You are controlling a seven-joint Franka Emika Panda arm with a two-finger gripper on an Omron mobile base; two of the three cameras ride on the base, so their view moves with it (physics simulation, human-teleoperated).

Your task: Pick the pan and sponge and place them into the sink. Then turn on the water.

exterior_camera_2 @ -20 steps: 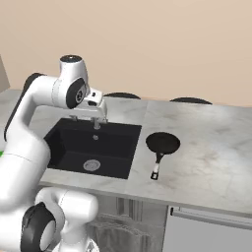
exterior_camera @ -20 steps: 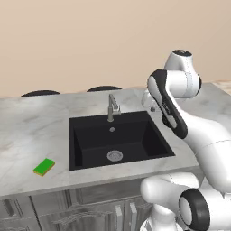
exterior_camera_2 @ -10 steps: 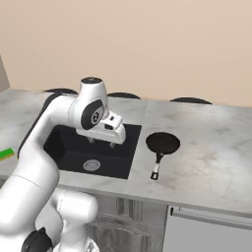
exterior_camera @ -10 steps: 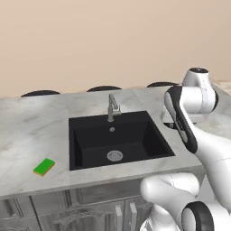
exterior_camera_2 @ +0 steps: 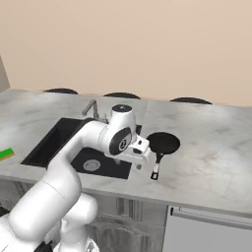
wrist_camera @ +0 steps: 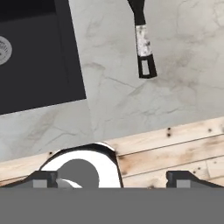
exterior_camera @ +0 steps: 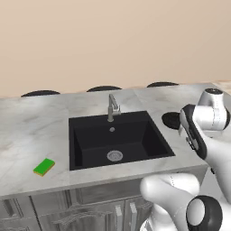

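The small round black frying pan (exterior_camera_2: pixel 163 143) lies flat on the pale grey marble worktop (exterior_camera_2: pixel 216 147), just right of the large rectangular matte black sink (exterior_camera: pixel 118 141), its long thin dark handle (exterior_camera_2: pixel 157 166) pointing toward the worktop's front edge. In the hand view the handle (wrist_camera: pixel 142 40) shows a silvery band before a dark end with a rectangular hanging hole. In the left base view a good part of the pan (exterior_camera: pixel 171 120) peeks out beside the arm. The claw (exterior_camera_2: pixel 140 165) hangs over the front of the worktop between the sink's right rim and the pan's handle, close to the handle but apart from it, and holds nothing; its two tips sit far apart at the bottom corners of the hand view, so it stands wide. The small rectangular sponge with a bright green top over a yellow layer (exterior_camera: pixel 44 167) rests on the worktop left of the sink, near the front edge, well apart from the claw. A small grey metal faucet (exterior_camera: pixel 112 107) stands at the back rim of the sink, and a round silver drain (exterior_camera: pixel 114 156) sits in the basin floor.
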